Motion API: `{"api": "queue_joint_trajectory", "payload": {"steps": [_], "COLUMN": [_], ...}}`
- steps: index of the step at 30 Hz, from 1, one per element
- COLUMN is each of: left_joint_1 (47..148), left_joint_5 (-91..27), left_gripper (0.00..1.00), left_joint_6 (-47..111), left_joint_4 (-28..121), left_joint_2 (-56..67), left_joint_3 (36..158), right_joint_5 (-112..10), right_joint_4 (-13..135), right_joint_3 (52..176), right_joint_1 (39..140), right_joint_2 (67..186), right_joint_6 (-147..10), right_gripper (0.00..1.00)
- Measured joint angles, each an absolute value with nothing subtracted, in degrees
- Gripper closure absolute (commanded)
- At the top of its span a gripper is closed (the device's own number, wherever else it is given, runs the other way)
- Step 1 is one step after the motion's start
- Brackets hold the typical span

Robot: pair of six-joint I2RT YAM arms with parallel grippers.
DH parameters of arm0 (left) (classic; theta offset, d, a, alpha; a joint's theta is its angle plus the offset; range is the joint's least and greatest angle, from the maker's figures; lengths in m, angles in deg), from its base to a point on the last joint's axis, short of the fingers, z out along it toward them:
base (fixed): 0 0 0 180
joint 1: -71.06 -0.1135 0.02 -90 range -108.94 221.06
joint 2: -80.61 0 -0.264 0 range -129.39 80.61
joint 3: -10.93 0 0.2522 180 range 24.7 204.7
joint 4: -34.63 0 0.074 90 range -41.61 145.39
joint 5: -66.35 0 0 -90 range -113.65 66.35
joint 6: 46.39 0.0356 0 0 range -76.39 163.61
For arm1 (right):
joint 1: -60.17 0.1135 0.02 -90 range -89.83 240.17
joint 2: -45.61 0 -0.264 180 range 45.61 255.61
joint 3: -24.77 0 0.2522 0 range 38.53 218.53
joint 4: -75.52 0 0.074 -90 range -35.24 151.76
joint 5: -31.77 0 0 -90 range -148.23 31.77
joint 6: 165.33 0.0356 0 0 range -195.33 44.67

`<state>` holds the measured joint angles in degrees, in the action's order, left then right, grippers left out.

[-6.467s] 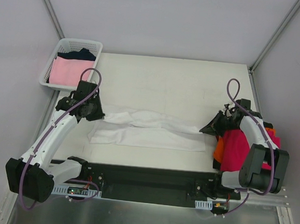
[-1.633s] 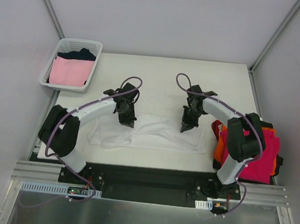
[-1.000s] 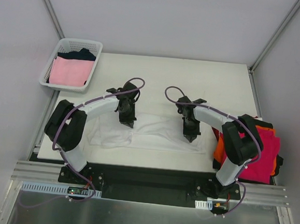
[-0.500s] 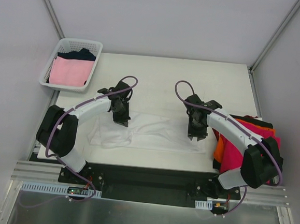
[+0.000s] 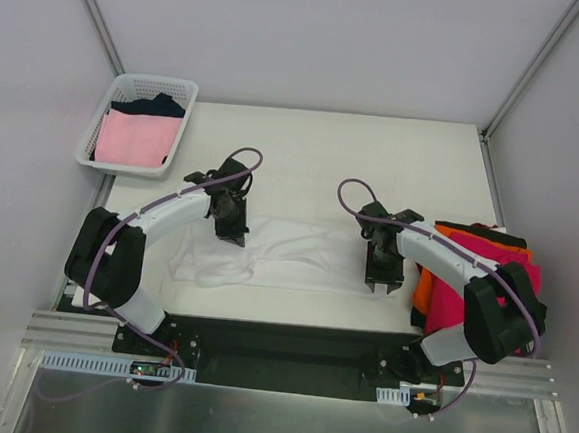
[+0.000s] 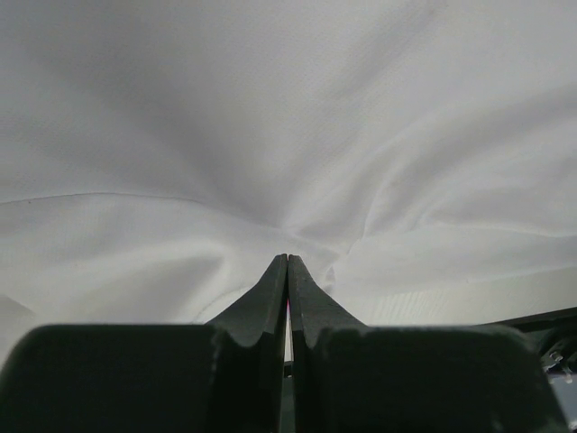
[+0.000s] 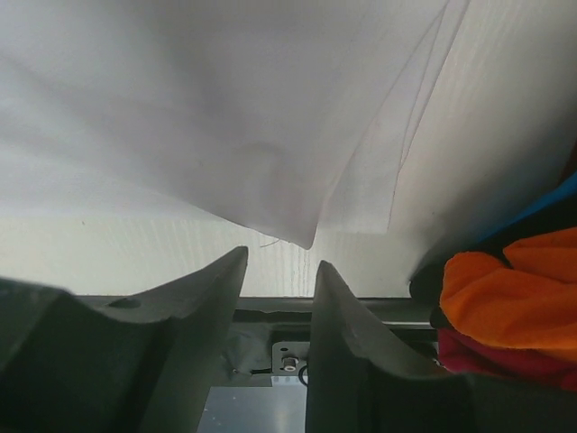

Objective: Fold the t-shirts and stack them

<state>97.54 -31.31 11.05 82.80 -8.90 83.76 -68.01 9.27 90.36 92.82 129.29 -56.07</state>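
Top external view: white t-shirt point(image 5: 296, 257) lies as a long rumpled band across the near part of the desk point(image 5: 354, 161), about 6 o'clock from desk centre, not yet folded square.

Left hand point(image 5: 236, 236) is just above the band's 10 o'clock edge. Left wrist view shows the fingers clenched together with creases running out from the tips, but I judge it is shut on nothing, just above the cloth.

Right hand point(image 5: 383, 282) stands at the band's 4 o'clock end, released. Right wrist view shows the jaws apart with nothing between them, and a loose corner of the shirt lies just beyond the tips.

Unfolded pile, magenta-red t-shirt point(image 5: 464, 290) over orange t-shirt point(image 5: 422, 287), sits at 4 o'clock on the desk's edge, just beside the right hand. Basket point(image 5: 155, 80) holding pale pink t-shirt point(image 5: 135, 136) is at 10 o'clock, well apart.

Risks, as judged:
- Neither end is held. A lift by the left hand now leaves the band behind.
- The pinch is thin and may slip under tension.
- The open right fingers near the loose corner could snag the hem.
- A right arm swing toward 3 o'clock could nudge the pile off the edge.
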Motion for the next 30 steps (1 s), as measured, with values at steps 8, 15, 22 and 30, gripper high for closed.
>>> {"api": "queue_joint_trajectory", "payload": {"steps": [8,15,22,30], "left_joint_1": [97.19,97.19,96.45,96.45], "left_joint_5": [-31.31,-31.27,-31.18,-31.16], "left_gripper": [1.0,1.0,1.0,1.0], "left_joint_6": [11.1,11.23,11.58,11.69], "left_joint_4": [83.46,84.07,84.85,84.99], "left_joint_2": [-8.47,-7.4,-7.26,-8.71], "left_joint_3": [83.76,83.02,82.91,83.98], "right_joint_5": [-66.78,-65.82,-65.01,-68.73], "right_joint_4": [12.88,15.3,15.46,8.0], "right_joint_3": [89.2,89.22,90.51,96.7], "right_joint_1": [91.02,90.13,89.86,89.49], "right_joint_2": [130.73,134.38,135.39,132.15], "right_joint_6": [-56.48,-57.79,-58.01,-57.18], "right_gripper": [0.6,0.99,0.99,0.99]}}
